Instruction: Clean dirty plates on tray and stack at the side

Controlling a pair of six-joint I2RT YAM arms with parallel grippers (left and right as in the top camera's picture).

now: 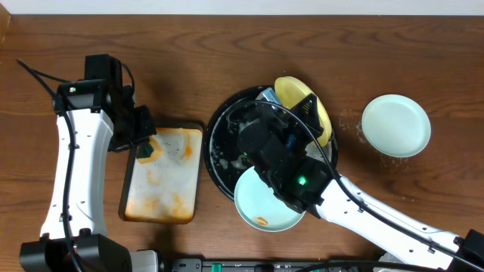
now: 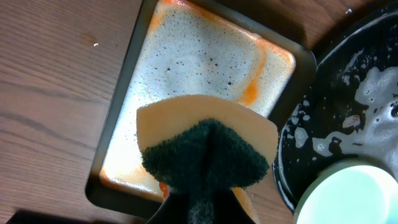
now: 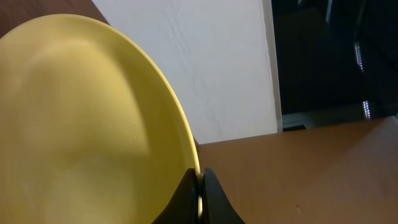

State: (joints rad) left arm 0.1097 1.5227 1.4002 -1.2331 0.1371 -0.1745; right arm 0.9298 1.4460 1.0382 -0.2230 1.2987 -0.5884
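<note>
Yellow plate point(image 3: 81, 124) rim within right claw point(image 3: 200, 182)

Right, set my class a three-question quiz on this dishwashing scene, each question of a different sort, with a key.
1. Multiple choice: what colour is the plate that the right claw grips by its rim? A) yellow B) blue C) mint
2. True or false: the left claw presses its sponge onto a plate.
3. Short answer: how many plates lie wholly on the bare table, clear of the black tray?

Key
1. A, the yellow plate.
2. False: the sponge is over the orange-stained tray.
3. One, the pale plate at the right.
</note>
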